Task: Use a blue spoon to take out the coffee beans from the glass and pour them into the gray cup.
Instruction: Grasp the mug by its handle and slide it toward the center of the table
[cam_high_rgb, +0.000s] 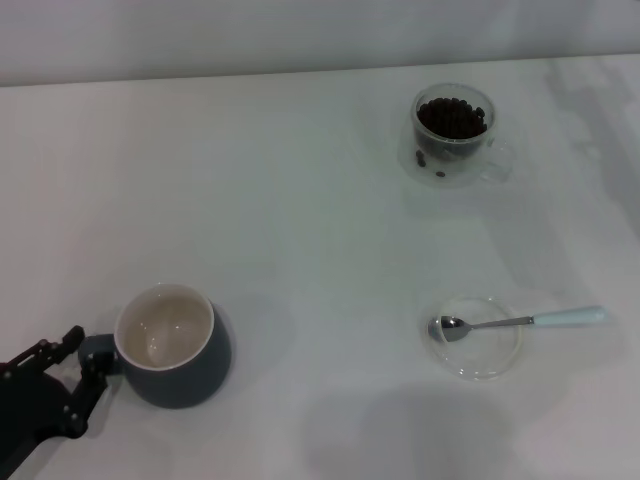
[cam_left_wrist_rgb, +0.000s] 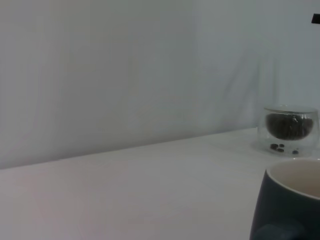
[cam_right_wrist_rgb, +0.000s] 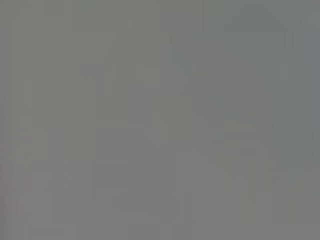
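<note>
The gray cup stands upright at the front left, its cream inside empty; its rim also shows in the left wrist view. My left gripper is open, with its fingertips on either side of the cup's loop handle. The glass stands at the far right with the coffee beans in it; it also shows in the left wrist view. The blue spoon lies with its metal bowl on a clear saucer and its pale handle pointing right. My right gripper is out of view.
A flat clear glass saucer lies at the front right under the spoon's bowl. The white table runs back to a pale wall. The right wrist view shows only plain gray.
</note>
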